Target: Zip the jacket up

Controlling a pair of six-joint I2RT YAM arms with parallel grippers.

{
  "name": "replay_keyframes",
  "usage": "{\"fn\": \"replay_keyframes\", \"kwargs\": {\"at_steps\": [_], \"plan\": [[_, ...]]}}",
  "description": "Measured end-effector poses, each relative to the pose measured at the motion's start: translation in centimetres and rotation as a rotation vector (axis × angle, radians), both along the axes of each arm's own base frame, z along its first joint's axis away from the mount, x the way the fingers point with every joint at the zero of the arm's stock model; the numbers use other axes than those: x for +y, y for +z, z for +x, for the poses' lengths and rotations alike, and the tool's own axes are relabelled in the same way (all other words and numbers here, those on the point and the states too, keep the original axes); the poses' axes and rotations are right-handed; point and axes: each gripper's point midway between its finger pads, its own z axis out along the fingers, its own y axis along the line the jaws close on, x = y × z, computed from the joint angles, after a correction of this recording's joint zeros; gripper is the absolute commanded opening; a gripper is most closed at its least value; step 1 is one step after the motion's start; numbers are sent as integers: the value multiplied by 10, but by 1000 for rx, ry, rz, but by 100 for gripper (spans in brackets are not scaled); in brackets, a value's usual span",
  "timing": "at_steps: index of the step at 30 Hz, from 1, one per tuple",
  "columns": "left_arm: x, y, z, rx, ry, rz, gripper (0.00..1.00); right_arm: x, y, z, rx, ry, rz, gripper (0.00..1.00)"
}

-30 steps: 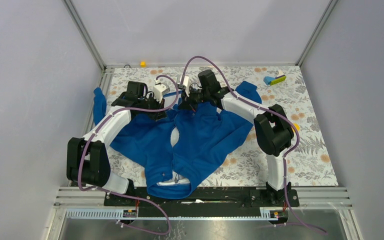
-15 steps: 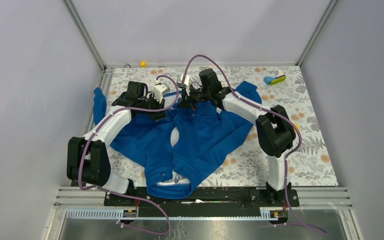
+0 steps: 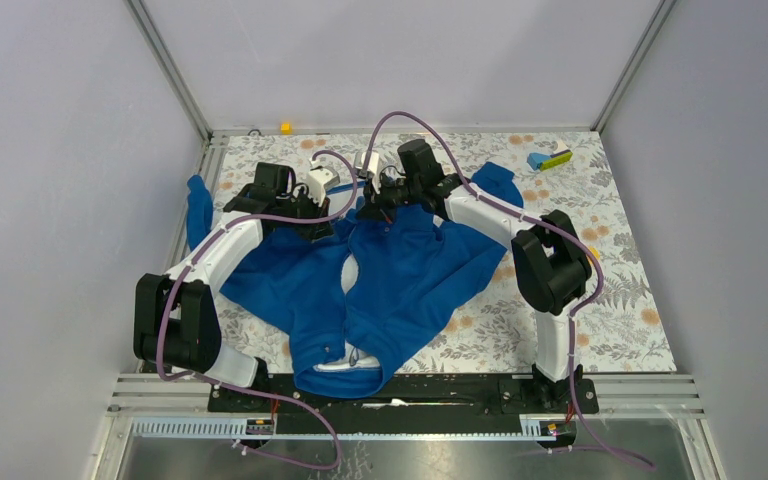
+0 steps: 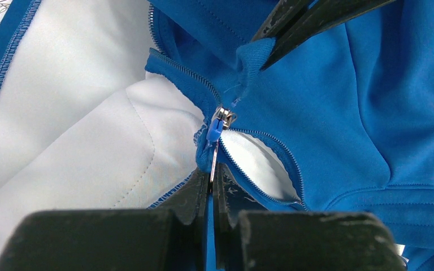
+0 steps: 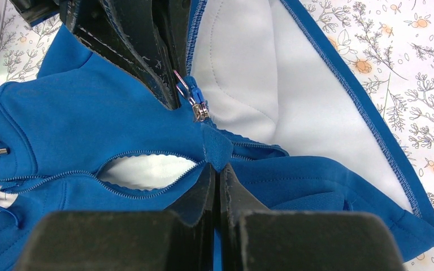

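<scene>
Wrist views alone show the left gripper [image 4: 211, 172] clamped on the zipper pull [image 4: 217, 125], the right gripper [image 5: 215, 169] pinching the jacket [image 5: 90, 121] hem. Overhead, the garment lies spread, front open.

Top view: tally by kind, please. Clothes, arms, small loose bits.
Jacket: 1
Arms: 2, left arm and right arm
Small loose bits: 3, yellow bit at the far edge, blue-and-green block far right, yellow bit beside the right arm
Total: 6

Floral-patterned table [image 3: 620, 300], royal-blue jacket [image 3: 410, 280] spread beneath the jaws, small blue-and-green block [image 3: 550, 158] well right of them, tiny yellow piece [image 3: 285, 127] beyond, far edge.
</scene>
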Motion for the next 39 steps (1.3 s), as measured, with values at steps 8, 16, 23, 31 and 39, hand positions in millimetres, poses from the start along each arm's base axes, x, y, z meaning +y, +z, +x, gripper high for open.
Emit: {"fn": "replay_keyframes", "kwargs": {"at_steps": [8, 16, 23, 31, 39], "plan": [[0, 0, 0, 0, -1, -1, 0, 1, 1, 0, -2, -1, 0, 0], [-1, 0, 0, 1, -3, -4, 0, 2, 3, 1, -6, -7, 0, 0], [-1, 1, -1, 1, -5, -6, 0, 5, 6, 2, -16, -11, 1, 0], [-1, 0, -1, 4, -5, -6, 0, 5, 4, 4, -16, -22, -11, 0], [-1, 0, -1, 3, -5, -6, 0, 4, 2, 5, -13, -28, -20, 0]]}}
